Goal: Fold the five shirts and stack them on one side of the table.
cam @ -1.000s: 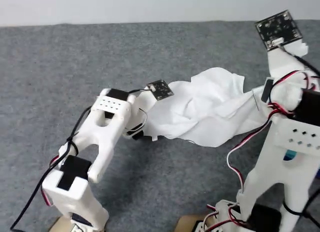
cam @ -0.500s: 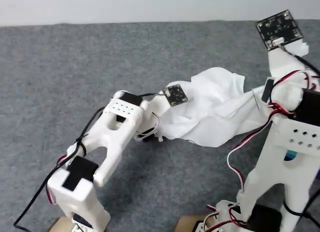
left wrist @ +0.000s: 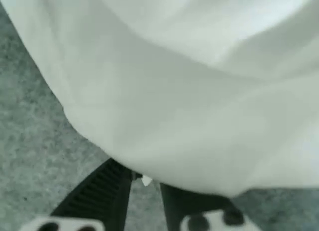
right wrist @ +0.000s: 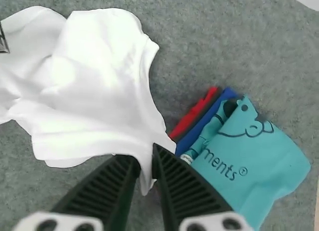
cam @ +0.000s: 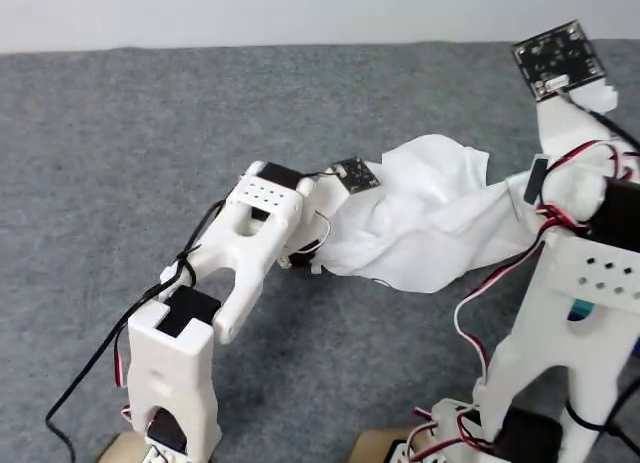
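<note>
Grey felt-like cloth covers the table in the high view. A white shirt lies crumpled right of centre. The left arm stretches from the lower left to the shirt's left edge, and the right arm stands at the right edge, with the shirt's right end drawn up against it. I judge the two are spreading the cloth between them before a fold.

In the left wrist view the white shirt hangs across most of the frame. The left gripper sits at the bottom, its two black fingers close together. A scrap of hem shows between them, so it seems to be pinching the shirt's edge, though the cloth hides the tips.

In the right wrist view the right gripper, at the bottom, is nearly closed on a fold of the white shirt. To the right lies the finished stack: a teal shirt on a blue shirt and a red shirt, set aside to keep the working area free.
</note>
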You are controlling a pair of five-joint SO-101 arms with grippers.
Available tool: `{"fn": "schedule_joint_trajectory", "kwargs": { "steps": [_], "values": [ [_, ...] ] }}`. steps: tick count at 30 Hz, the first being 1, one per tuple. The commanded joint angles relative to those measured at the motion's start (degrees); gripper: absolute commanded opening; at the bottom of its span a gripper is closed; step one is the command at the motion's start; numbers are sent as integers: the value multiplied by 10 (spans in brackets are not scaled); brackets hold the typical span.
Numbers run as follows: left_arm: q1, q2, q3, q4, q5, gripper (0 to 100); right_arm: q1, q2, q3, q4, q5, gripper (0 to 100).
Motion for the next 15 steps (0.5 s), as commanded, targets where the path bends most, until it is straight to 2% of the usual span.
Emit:
{"fn": "schedule_joint_trajectory", "kwargs": {
  "steps": [1, 8, 15],
  "values": [
    [-10, -110, -24, 26, 16, 5, 32, -22, -14, -7, 5, 10],
    [-103, -354, -48, 29, 97, 5, 42, -80, -54, -19, 5, 10],
    [-128, -513, -161, 25, 104, 5, 41, -142, -62, -112, 5, 10]
  ]
}}
